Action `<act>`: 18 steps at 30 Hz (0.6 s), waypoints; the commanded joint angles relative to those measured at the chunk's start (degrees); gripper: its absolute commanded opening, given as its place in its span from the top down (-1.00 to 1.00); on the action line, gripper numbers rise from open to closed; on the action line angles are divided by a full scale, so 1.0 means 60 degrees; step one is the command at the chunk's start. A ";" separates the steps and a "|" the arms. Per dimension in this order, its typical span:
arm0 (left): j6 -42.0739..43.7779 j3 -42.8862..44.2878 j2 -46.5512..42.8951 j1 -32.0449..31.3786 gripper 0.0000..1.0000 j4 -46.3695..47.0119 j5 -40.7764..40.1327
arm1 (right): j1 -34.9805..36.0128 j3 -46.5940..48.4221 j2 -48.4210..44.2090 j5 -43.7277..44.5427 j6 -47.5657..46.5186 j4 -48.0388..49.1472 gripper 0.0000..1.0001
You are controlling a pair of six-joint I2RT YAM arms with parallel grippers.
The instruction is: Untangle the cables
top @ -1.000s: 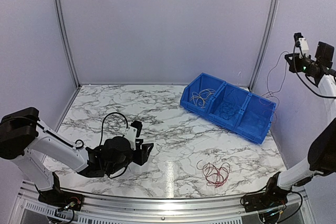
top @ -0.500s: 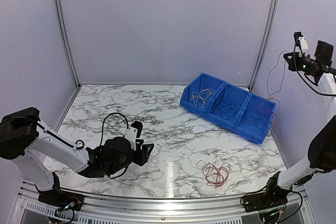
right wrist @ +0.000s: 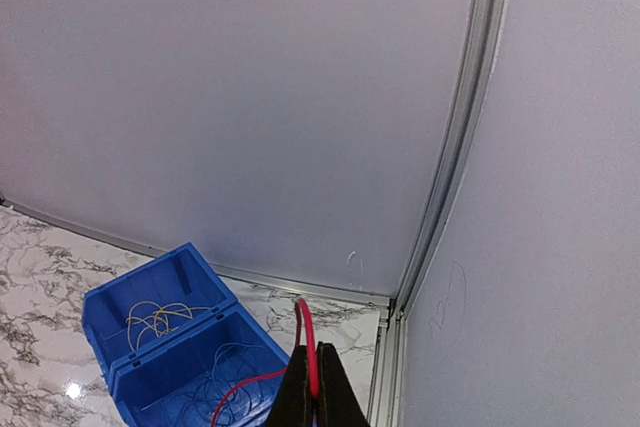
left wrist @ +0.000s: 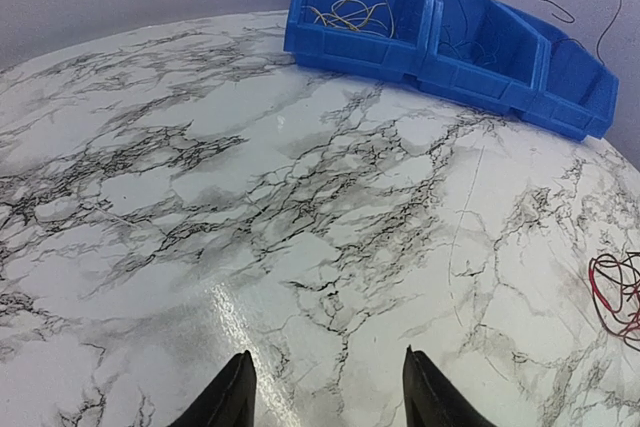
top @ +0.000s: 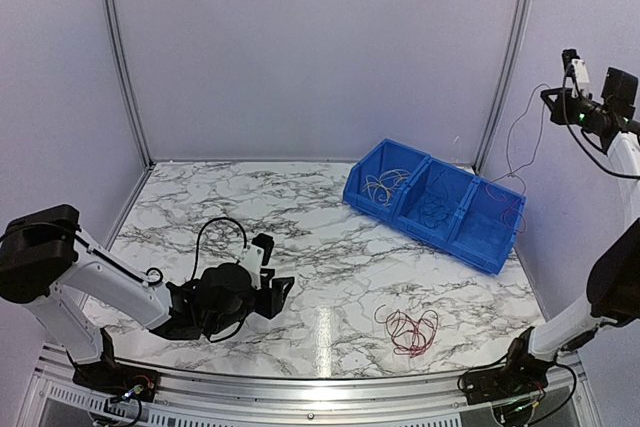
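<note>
A white marble-patterned surface (top: 300,237) is sitting inside a booth with pale grey walls (top: 320,47). The left arm (top: 110,282) is lying low over the near left part of the surface. Its jaws are standing partly open with nothing between them, and in the left wrist view its two dark fingertips (left wrist: 228,399) are pointing at bare marble. The right arm (top: 612,292) is reaching high up by the right wall, well above the surface. Its jaws are pressing shut on a red cable (right wrist: 311,342), which the right wrist view is showing pinched between the tips. From there the hair-thin cable is drooping in a long loose curve down into the right-hand compartment of a blue bin (top: 470,242), where its lower loops are lying. The bin, with three compartments in a row, is sitting toward the far right of the surface, set at an angle. Pale tan cables (top: 385,185) are curling in its left compartment, and dark blue cables (top: 435,209) are lying in the middle one. A separate small tangle of red cables (top: 410,330) is lying on the surface near the front edge, well apart from the bin and to the right of the left arm, with neither arm touching it.
</note>
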 commanded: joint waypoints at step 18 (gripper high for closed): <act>0.0114 0.0293 0.0240 -0.0050 -0.05 -0.0074 0.0189 | 0.0229 0.0266 0.0356 0.0229 0.0256 0.0314 1.00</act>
